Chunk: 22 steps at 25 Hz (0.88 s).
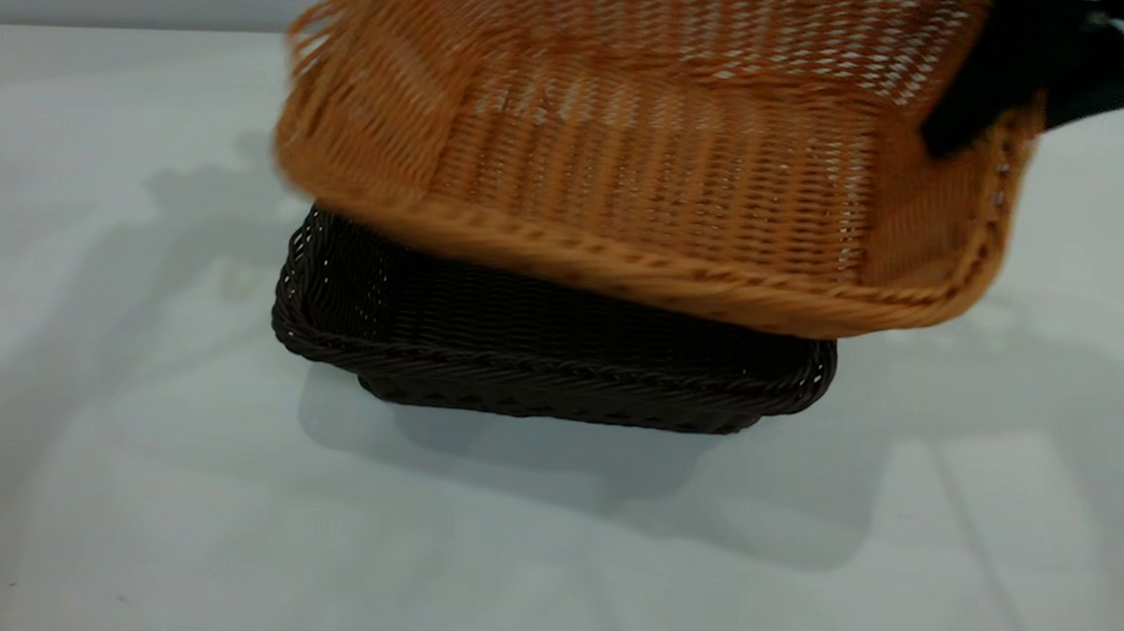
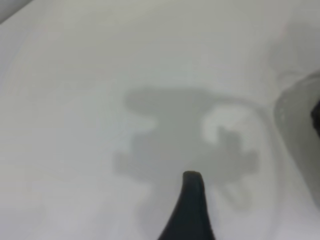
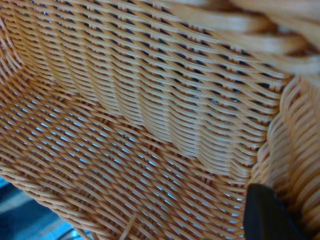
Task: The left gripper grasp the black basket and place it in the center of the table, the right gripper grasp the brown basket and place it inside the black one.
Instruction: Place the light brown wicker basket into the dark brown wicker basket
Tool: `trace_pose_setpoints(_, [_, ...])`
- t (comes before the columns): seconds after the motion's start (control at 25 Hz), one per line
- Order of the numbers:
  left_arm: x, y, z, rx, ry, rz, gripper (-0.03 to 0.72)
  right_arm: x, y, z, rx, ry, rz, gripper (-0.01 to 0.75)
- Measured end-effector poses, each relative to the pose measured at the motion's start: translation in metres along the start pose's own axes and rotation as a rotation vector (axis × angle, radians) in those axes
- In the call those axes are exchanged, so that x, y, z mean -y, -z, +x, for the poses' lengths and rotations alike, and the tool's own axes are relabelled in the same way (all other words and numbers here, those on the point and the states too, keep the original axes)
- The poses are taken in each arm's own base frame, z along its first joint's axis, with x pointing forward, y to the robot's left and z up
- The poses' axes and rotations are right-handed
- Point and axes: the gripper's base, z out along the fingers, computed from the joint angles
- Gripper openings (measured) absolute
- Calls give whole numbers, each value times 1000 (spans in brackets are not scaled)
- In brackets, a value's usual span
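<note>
Above the black basket, which sits flat on the table, the brown basket hangs tilted, clear of the table. The right gripper has its fingers clamped on that basket's right-hand rim. The left gripper hovers over bare table, holding nothing; its fingers stand wide open.

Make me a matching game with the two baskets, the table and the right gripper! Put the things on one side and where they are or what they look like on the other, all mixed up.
Things:
1. black basket
2. brown basket
3. table
4. right gripper

Descriptions:
A. plain white-grey, underneath everything
B. clamped on a basket's rim at the upper right of the exterior view
C. resting flat on the table
D. lifted in the air and tilted, above the other basket

Pairs: 1-C, 2-D, 3-A, 4-B
</note>
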Motion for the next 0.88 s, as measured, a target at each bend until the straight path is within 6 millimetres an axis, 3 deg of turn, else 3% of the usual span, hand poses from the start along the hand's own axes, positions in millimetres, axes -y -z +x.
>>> trace_pose_setpoints(0.2, [-4,0,1,0,10,-3,579,-27,-28,-19,-84,46,64,64])
trace_pose_setpoints(0.32, [-4,0,1,0,12,-2,579,-24,-46,-29,-142,24,92,64])
trace_pose_setpoints(0.64, [-4,0,1,0,11,-2,579,-15,-65,-48,-156,-3,103,70])
trace_pose_setpoints(0.76, [-4,0,1,0,11,-2,579,-15,-67,-50,-157,-4,97,113])
trace_pose_setpoints(0.88, [-4,0,1,0,11,-2,579,-16,-67,-50,-154,-6,83,242])
